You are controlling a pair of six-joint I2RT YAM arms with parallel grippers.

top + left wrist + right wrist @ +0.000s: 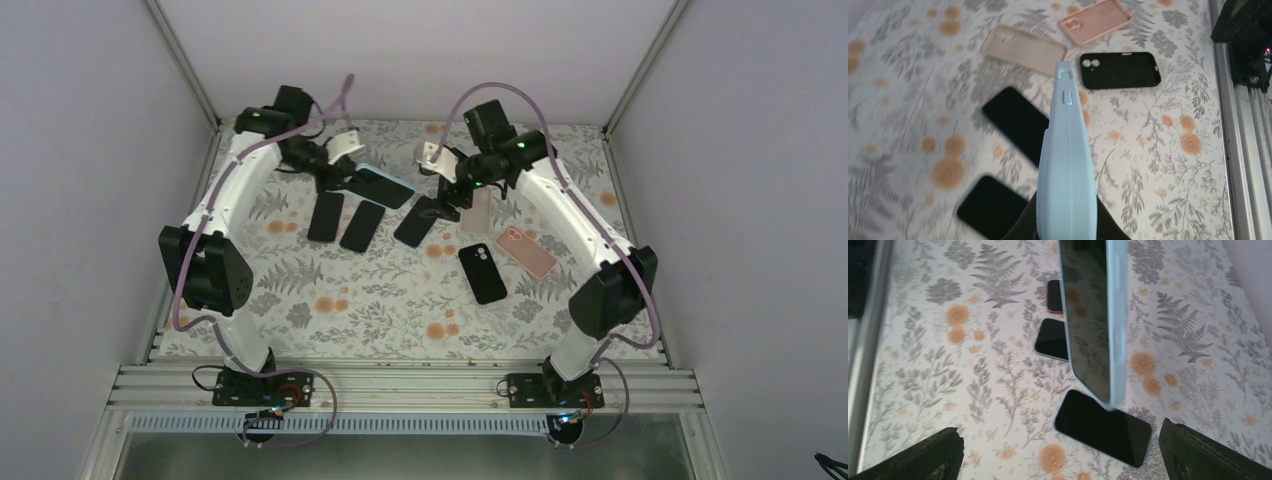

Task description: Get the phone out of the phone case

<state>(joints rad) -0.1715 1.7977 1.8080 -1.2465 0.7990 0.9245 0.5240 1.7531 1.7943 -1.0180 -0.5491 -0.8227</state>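
Left hand [1066, 225] grasps cased phone [1066, 150] edgewise; right hand [1060, 458] released. Grip seemingly shallow: phone could drop onto desk [1173, 175].

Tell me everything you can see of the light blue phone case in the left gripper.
The light blue phone case looks like matte, soft silicone, with moulded button bumps along its side edge. The phone sits inside it, its glossy dark screen reflecting the floral table cover. It is held above that cover, turned on edge, one end clamped between the fingers of the left gripper. Nothing else touches it.
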